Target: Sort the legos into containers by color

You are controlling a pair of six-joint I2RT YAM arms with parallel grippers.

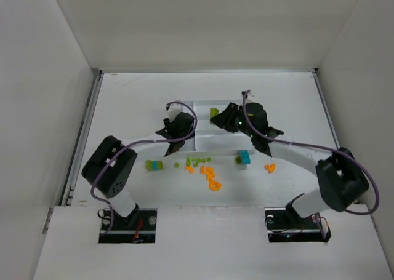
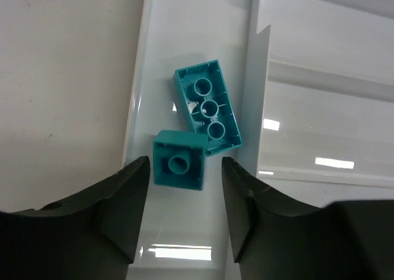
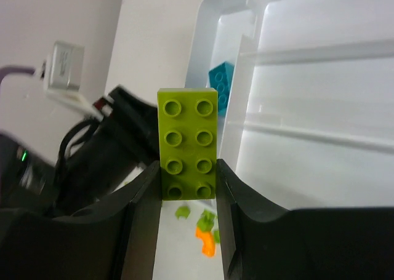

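The white tray point(image 1: 204, 143) lies mid-table, partly covered by both grippers. My left gripper point(image 1: 183, 131) hangs open over the tray's left section; in the left wrist view its jaws point(image 2: 184, 167) stand apart just short of a square teal brick point(image 2: 178, 160), which leans against a long teal brick point(image 2: 206, 108); both lie studs down in that narrow section point(image 2: 184, 231). My right gripper point(image 1: 218, 117) is shut on a lime green two-by-four brick point(image 3: 186, 144), held above the tray. The brick also shows from above point(image 1: 213, 113).
Loose bricks lie on the table in front of the tray: a teal and lime pair point(image 1: 154, 165), small lime pieces point(image 1: 192, 163), orange pieces point(image 1: 211, 178), a teal brick with a green one point(image 1: 243, 158), and one orange piece point(image 1: 269, 167). The left arm point(image 3: 104, 151) is close beside the right gripper.
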